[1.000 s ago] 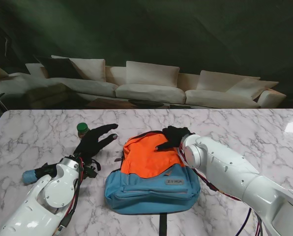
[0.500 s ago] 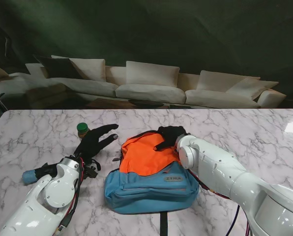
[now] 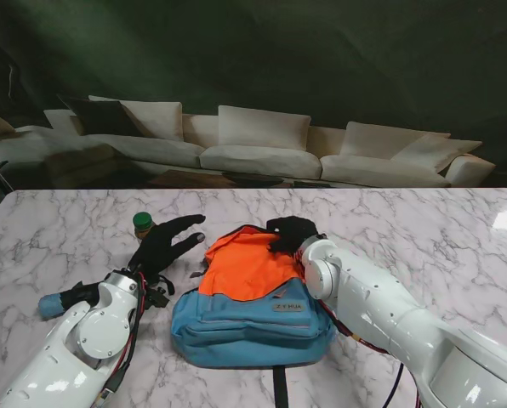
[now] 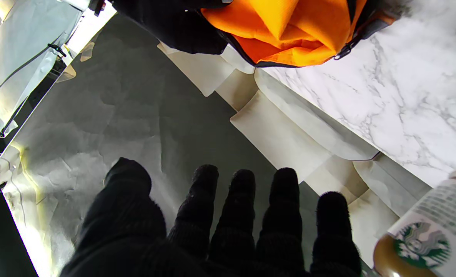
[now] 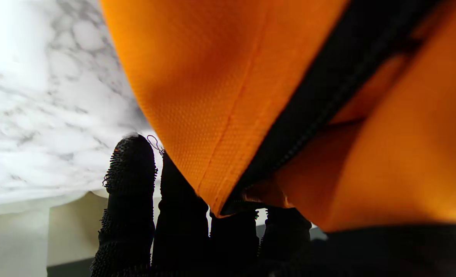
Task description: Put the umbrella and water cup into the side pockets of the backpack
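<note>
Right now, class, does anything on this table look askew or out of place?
Yes. The backpack lies skewed, its orange top bunched and lifted where the right hand grips it. The green-capped bottle stands upright beyond the open left hand.

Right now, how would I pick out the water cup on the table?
Start at the orange and blue backpack mid-table. Look to its left, just beyond the left robot hand's fingertips. The water cup is the small upright bottle with a green cap.

orange and blue backpack (image 3: 249, 302) lying flat mid-table, green-capped bottle (image 3: 142, 224) upright to its left, blue umbrella (image 3: 56, 303) farther left
</note>
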You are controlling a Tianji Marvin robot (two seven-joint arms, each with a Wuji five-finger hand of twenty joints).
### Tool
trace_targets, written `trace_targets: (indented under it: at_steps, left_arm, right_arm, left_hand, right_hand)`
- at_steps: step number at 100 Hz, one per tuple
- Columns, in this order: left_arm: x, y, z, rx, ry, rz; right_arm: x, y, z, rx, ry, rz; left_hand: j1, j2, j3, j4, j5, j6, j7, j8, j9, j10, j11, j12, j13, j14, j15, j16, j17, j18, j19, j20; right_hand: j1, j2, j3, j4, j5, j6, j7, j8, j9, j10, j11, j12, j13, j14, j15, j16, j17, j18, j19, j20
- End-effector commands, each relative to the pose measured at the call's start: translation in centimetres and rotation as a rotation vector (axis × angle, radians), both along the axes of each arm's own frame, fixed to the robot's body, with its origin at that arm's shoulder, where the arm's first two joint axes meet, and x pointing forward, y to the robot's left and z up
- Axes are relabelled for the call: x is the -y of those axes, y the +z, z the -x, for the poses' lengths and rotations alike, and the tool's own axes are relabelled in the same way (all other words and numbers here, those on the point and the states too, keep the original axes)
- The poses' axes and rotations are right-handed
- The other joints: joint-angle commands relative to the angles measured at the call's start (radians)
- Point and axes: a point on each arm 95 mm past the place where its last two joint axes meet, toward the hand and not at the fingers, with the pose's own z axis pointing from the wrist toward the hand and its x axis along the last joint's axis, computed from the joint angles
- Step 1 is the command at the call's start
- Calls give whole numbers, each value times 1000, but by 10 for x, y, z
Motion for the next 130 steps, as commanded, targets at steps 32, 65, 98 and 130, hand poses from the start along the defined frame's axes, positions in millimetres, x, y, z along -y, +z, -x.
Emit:
trace_targets:
  at_steps: [32,65,98,130]
  left_arm:
    - [2,0,1,-9,-14,3]
    - [3,0,1,-14,-15,8]
    - [4,3,2,21,-16,23]
    - [3,9,5,65,-29,13]
  right_arm:
    - [22,59,20,190,45,-91]
    - [33,127,40,404,120,-147]
    - [37,177,76,641,191,-234]
    - [45,157,116,756,249,-260]
  left_hand:
    - [12,21,-10,21,8,3,6,0,8,-8,17,4,-3,-9,11,2,-7,1,17,2]
    - [6,37,-11,20,7,2,5,-1,8,-7,15,4,-5,-9,10,2,-9,0,16,1]
    - [14,39,-10,21,19,4,12,2,24,-13,26,9,9,-14,19,8,-3,-3,24,5]
    - [17,43,-10,22,38,4,25,5,35,-15,38,12,16,-15,26,13,-4,-3,34,10]
  right_hand:
    - [151,37,151,46,43,-147,17,41,67,-4,147,78,57,-22,63,31,23,-28,36,5]
    - [164,71,129,51,28,-146,19,72,57,-1,157,112,69,-23,87,44,72,-26,60,12]
    - [168,91,99,55,6,-164,20,88,50,-16,153,128,67,-39,80,44,71,-44,52,9]
    - [156,101,86,53,-18,-203,27,89,33,-46,150,106,51,-59,47,32,50,-59,23,-5]
